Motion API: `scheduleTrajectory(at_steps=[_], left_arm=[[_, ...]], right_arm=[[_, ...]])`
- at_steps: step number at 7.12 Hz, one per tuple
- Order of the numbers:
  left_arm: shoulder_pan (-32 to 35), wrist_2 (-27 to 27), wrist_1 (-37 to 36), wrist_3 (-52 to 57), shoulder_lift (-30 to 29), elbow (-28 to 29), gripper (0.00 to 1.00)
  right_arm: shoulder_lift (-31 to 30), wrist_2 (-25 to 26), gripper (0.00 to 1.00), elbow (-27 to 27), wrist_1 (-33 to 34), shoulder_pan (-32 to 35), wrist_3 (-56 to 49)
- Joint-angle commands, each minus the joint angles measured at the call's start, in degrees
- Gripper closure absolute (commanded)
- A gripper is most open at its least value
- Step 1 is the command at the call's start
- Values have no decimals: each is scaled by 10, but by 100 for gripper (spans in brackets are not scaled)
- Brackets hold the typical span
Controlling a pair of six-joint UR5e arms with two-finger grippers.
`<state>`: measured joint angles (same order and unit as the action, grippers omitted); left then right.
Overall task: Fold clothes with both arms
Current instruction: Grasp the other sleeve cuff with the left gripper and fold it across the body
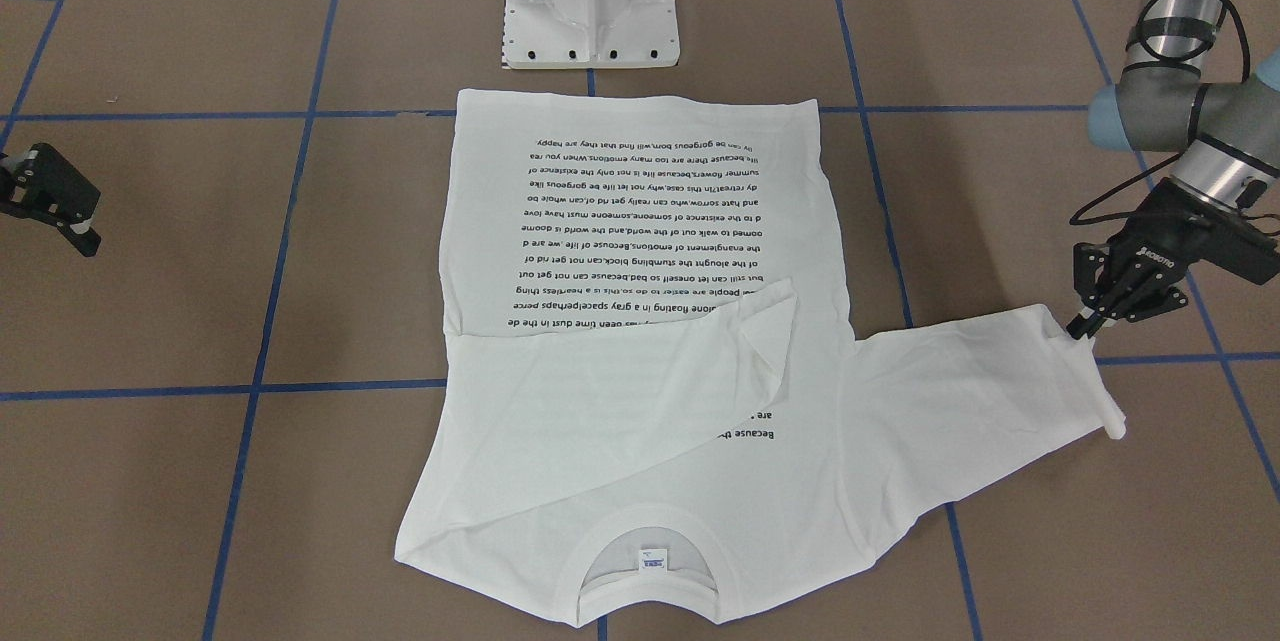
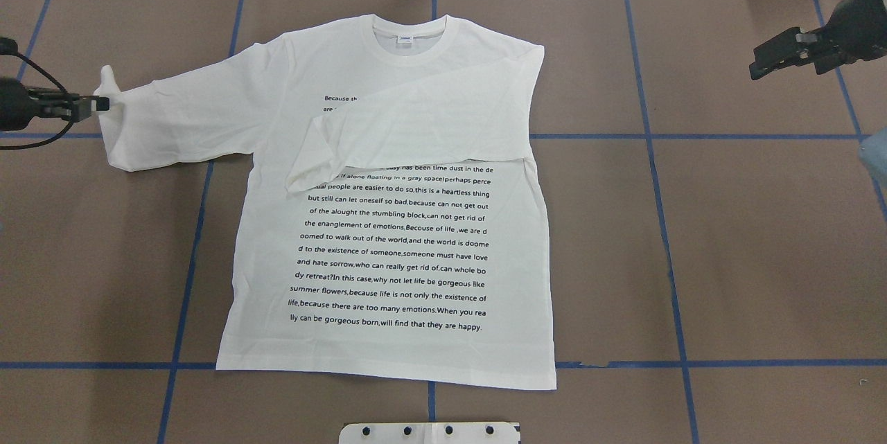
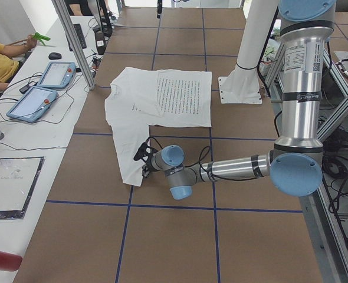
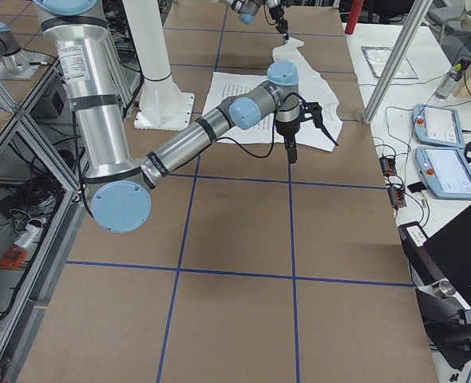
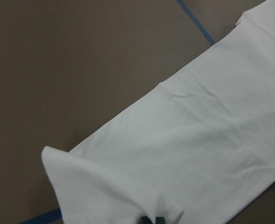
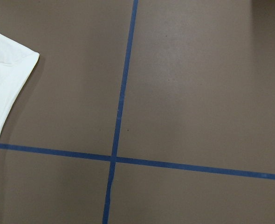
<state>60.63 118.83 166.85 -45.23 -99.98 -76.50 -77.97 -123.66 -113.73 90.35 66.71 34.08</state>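
Your T-shirt (image 2: 388,250) lies flat mid-desk (image 2: 727,257), print side up. The hem is toward the white base (image 1: 592,1), and the collar and neck label (image 2: 402,41) are on the far side from the robot.

- **Folded sleeve:** the sleeve on the robot's right (image 2: 416,132) is folded in across the chest and covers the top lines of text.
- **Other sleeve:** this one (image 2: 180,118) runs straight out to the robot's left, across a blue tape line (image 2: 201,222).
- **Left gripper** (image 2: 100,104): it sits at the cuff (image 2: 111,94) with the jaws closed on the cuff edge. The cloth is bunched and lifted a bit there. The left wrist view shows the fingertips (image 5: 149,219) pinching fabric at the bottom of the frame.
- **Right gripper** (image 2: 757,68): it hangs over bare desk, well apart from the shirt, off its shoulder side. These jaws are open. The right wrist view shows only desk, tape and a corner of the shirt.
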Motion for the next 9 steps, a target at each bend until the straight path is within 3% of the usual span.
scheduleTrajectory(at_steps=[1, 2, 5, 9], left_arm=[[-2, 20, -75, -34, -120, -3, 100], [-12, 18, -123, -103, -183, -4, 100], [-105, -20, -172, -243, -318, 4, 100], [-232, -131, -170, -249, -345, 5, 100]], right_arm=[[0, 0, 0, 0, 0, 0, 3], [0, -1, 0, -1, 0, 0, 6], [0, -1, 0, 0, 1, 1, 7], [-1, -2, 0, -1, 1, 2, 7]])
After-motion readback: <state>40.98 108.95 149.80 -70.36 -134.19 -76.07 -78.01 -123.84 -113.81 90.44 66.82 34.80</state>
